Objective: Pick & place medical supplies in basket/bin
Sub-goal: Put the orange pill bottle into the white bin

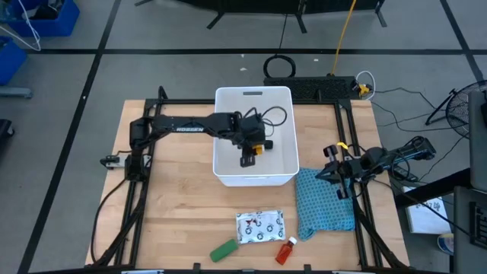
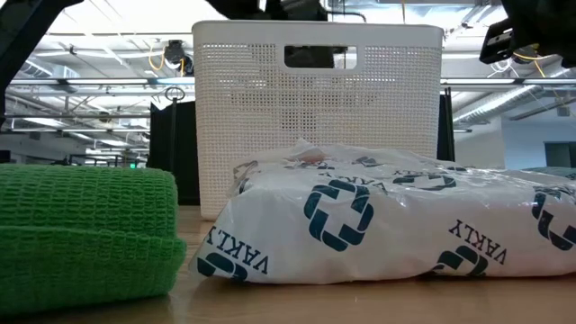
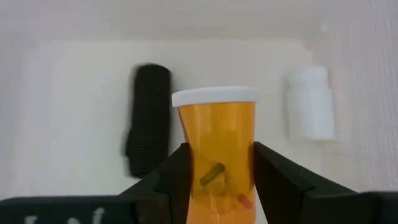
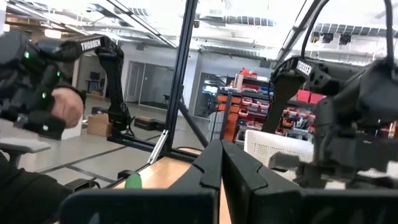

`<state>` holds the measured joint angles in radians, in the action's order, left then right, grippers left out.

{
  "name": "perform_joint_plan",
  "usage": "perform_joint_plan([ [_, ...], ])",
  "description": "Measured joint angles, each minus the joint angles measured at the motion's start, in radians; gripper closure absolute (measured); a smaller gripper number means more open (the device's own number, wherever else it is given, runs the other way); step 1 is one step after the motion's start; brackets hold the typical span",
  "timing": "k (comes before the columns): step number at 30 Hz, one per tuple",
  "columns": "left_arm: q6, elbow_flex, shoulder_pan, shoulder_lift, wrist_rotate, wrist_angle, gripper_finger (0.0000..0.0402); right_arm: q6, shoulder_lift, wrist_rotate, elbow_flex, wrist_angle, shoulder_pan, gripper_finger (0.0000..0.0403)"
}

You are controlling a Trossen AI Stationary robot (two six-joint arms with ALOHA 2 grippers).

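Observation:
My left gripper (image 1: 249, 152) reaches into the white bin (image 1: 228, 171) and is shut on an orange pill bottle (image 3: 217, 143) with a white cap. A black piece (image 3: 149, 127) and a white bottle (image 3: 310, 102) lie on the bin's floor. On the table near the front edge lie a flat white printed pouch (image 1: 259, 227), a green piece (image 1: 224, 249) and a small red bottle (image 1: 286, 250). My right gripper (image 1: 335, 173) is shut and empty, above the far edge of the teal cloth (image 1: 326, 204). My left gripper pinches the orange bottle's body (image 3: 194, 168) on two opposite sides between its two fingers (image 3: 177, 174), at the end away from the cap. The fingers come from above into the bin. The bottle lies across the fingers, its white cap (image 3: 215, 95) sticking out past them.
The bin stands at the table's far middle, with a handle slot (image 2: 319, 57) in its short rim. In the low view the pouch (image 2: 387, 220) and the green piece (image 2: 81, 229) lie close in front of the bin. Black frame rails (image 1: 137, 205) run along the table's sides.

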<state>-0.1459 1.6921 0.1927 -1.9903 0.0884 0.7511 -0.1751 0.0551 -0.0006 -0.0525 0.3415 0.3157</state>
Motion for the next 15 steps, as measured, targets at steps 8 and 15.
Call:
perform_joint_plan([
  [8, 0.013, 0.086, 0.02, -0.088, -0.002, 0.02, 0.0252, -0.022, 0.0, 0.002, 0.0, 0.012, 0.0, 0.0403],
  [15, -0.005, 0.114, -0.013, -0.27, 0.056, 0.005, 0.0252, -0.029, 0.0, 0.002, 0.0, 0.021, 0.0, 0.0403],
])
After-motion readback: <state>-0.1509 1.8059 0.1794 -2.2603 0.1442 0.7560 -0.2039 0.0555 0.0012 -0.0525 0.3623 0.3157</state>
